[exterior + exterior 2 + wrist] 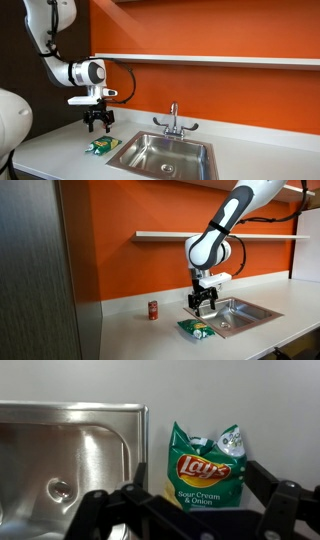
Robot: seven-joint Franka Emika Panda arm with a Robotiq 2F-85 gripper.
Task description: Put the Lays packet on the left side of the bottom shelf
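Fingers (287,503) of the gripper (97,127) stand spread wide and hold nothing. In the wrist view the two dark fingers rise from the bottom edge, with the Lays packet (205,468) showing in the gap between them.

The packet lies flat on the white counter (55,150), printed face up. It is green with the red and yellow Lays mark and the words Sour Cream & Onion. Its top edge is crinkled and catches the light. It sits just beside the steel sink (70,455), close to the basin's rim but outside the basin.

In both exterior views the gripper points straight down and hangs over the packet (197,329), with a clear gap between fingertips and bag. A faucet (174,120) stands at the back of the sink.

The bottom shelf (210,60) runs as a thin white board across the orange wall (200,95), well above the counter and apart from the packet. Nothing can be seen resting on the part of it that shows. A red can (153,310) stands upright on the counter in an exterior view, near the wall and apart from the packet.
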